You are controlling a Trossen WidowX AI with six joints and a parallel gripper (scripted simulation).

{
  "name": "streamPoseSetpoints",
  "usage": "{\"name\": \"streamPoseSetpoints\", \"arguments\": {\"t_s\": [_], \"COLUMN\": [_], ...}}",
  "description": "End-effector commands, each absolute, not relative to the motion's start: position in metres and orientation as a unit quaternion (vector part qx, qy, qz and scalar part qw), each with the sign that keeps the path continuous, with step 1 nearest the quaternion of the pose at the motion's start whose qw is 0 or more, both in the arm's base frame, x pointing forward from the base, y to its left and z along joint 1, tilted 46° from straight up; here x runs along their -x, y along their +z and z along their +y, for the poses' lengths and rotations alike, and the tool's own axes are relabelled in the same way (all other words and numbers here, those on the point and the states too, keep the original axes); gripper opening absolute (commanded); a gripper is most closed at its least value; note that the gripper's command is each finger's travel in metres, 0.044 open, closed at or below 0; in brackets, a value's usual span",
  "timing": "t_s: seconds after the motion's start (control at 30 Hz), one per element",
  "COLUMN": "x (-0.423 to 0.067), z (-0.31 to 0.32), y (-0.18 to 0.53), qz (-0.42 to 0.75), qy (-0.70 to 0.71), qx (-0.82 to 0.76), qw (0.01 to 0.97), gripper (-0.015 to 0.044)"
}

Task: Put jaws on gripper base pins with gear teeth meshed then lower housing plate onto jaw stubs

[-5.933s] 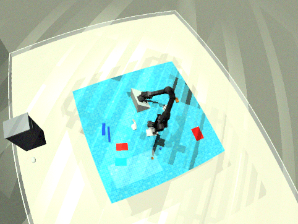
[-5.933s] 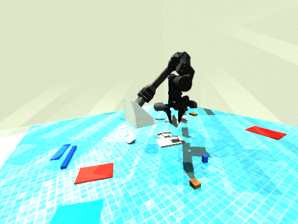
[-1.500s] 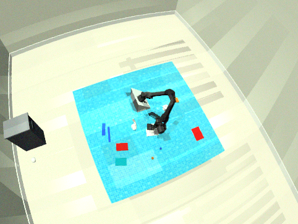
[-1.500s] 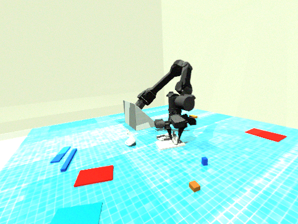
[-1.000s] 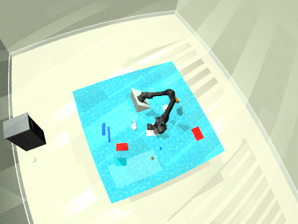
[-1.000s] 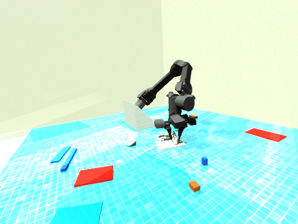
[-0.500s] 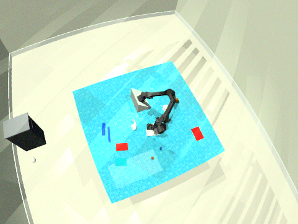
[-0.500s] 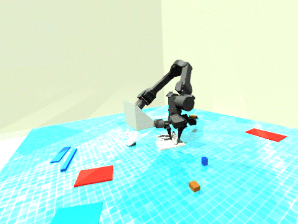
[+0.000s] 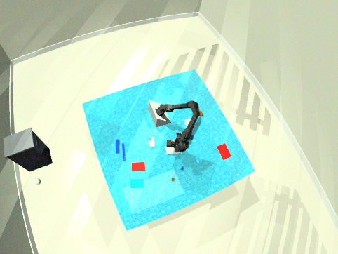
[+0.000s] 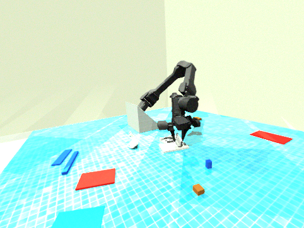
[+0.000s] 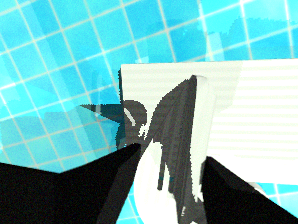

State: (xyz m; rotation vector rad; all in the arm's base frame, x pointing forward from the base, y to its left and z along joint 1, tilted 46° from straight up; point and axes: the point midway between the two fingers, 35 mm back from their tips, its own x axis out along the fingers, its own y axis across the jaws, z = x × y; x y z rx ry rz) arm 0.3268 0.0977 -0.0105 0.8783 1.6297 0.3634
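Note:
The white gripper base [image 9: 171, 151] [image 10: 170, 149] [image 11: 250, 115] lies flat under my hand. My gripper [image 10: 178, 138] [image 11: 170, 157] is shut on a white jaw [image 10: 178, 140] [image 11: 201, 115], which stands on edge over the base's left part in the wrist view. Whether the held jaw touches the base or a pin is hidden by shadow and the fingers. Another white piece [image 9: 151, 141] [image 10: 133, 143], seemingly the other jaw, lies apart to the left of the base. A white piece [image 9: 187, 122] partly under the arm may be the housing plate; its shape is unclear.
A grey wedge block [image 9: 154, 114] [image 10: 134, 118] stands beside the arm's foot. Two blue bars [image 9: 117, 146] [image 9: 123, 152], a red plate [image 9: 138, 166] [image 10: 96, 179] and a cyan plate [image 9: 137, 183] lie left. A blue cube [image 10: 208, 164] and an orange block [image 10: 198, 189] lie in front; another red plate [image 9: 224, 151] lies right.

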Motion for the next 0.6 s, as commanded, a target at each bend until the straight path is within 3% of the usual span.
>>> {"name": "streamPoseSetpoints", "arguments": {"t_s": [0.0,0.57], "x": [-0.3273,-0.3272], "z": [0.0992,0.1015], "y": [-0.011,-0.0132], "qz": [0.698,0.698], "qy": [0.159,0.159], "qx": [-0.377,-0.377], "qw": [0.587,0.587], "gripper": [0.0134,0.0134]}}
